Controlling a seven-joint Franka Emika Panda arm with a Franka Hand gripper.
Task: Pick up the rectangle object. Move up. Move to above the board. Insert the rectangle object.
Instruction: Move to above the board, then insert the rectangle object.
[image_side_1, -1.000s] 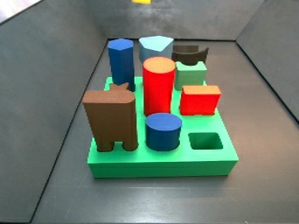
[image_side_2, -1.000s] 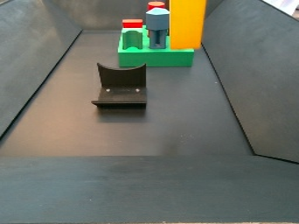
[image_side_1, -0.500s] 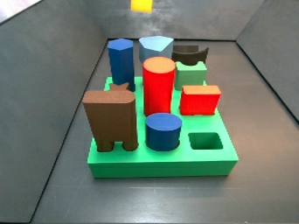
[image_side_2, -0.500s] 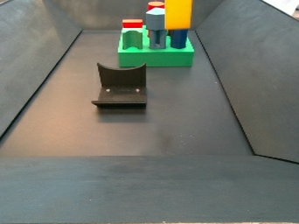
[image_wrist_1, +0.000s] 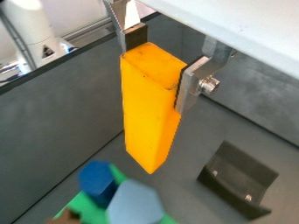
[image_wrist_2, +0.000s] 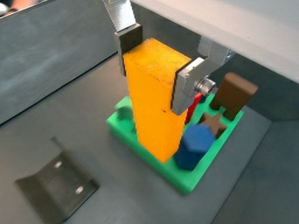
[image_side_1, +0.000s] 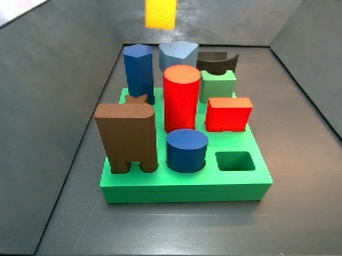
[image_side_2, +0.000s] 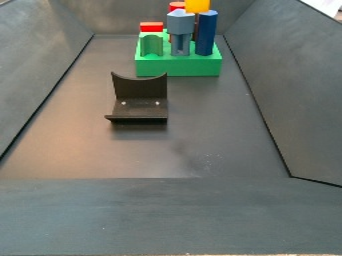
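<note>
The rectangle object (image_wrist_1: 149, 105) is a tall yellow-orange block with a rectangular cross-section, hanging upright in the air, clamped near its top between the gripper (image_wrist_1: 156, 63) fingers. In a side view only its lower end (image_side_1: 160, 13) shows, up high past the board's far side. The board (image_side_1: 187, 185) is a flat green square on the floor, with one rectangular hole open at its near corner.
</note>
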